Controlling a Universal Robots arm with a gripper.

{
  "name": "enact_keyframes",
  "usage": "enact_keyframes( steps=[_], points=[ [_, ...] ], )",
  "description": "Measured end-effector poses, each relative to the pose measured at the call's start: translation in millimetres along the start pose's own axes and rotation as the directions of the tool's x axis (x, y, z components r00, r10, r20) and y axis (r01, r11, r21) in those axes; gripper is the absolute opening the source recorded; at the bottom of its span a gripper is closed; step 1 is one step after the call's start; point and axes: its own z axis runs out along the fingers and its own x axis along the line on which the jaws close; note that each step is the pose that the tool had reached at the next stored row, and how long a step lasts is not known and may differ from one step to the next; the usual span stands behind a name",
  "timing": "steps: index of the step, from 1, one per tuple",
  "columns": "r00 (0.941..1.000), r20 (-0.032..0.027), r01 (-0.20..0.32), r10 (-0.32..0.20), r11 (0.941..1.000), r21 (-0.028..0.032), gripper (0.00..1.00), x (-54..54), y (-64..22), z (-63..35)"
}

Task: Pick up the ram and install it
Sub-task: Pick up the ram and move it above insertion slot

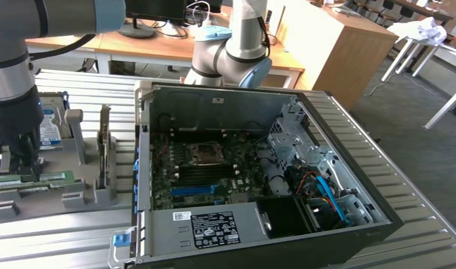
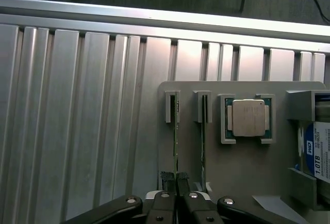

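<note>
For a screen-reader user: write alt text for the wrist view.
The end effector is closed on the ram, standing on edge in a grey holder. Beside it sit a second stick, a silver processor and a hard drive.

jaws clamped on ram [image 2: 175,136], second stick [image 2: 204,141] beside, processor chip [image 2: 249,117] near
</note>
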Motion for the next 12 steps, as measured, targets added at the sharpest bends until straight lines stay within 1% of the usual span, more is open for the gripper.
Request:
enact_keyframes(
  steps=[12],
  points=[
    [1.0000, 0.0015, 0.000, 0.000, 1.0000, 0.0002, 0.13, 0.2, 0.7, -17.2]
  ],
)
